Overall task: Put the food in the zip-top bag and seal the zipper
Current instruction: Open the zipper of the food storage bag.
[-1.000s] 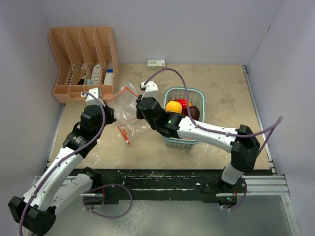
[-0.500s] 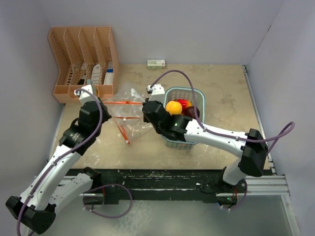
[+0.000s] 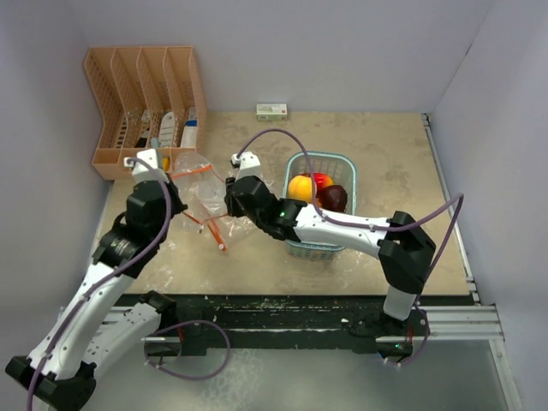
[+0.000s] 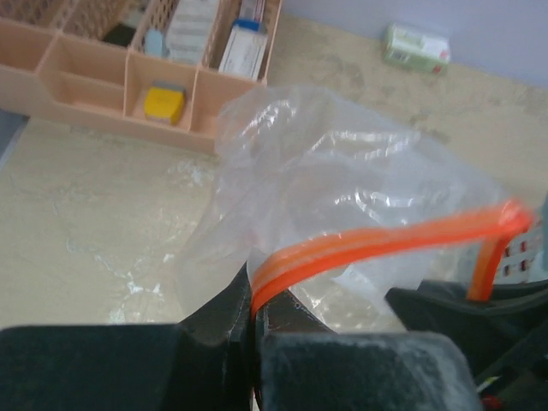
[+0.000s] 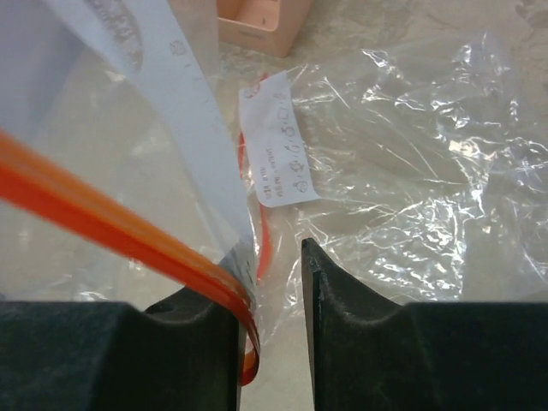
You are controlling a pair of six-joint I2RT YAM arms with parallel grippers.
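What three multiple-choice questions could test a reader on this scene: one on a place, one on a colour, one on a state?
1. Where is the food?
A. in the teal basket
B. on a shelf
C. in a drawer

2. What colour is the zipper?
A. blue
B. red-orange
C. green

3. How is the left gripper?
A. wide open
B. shut on a peach
C. shut on the zipper

Answers:
1 A: in the top view the fruits sit inside the basket's mesh walls.
2 B: the strip shows red-orange in both wrist views.
3 C: in the left wrist view its fingers pinch the strip between them.
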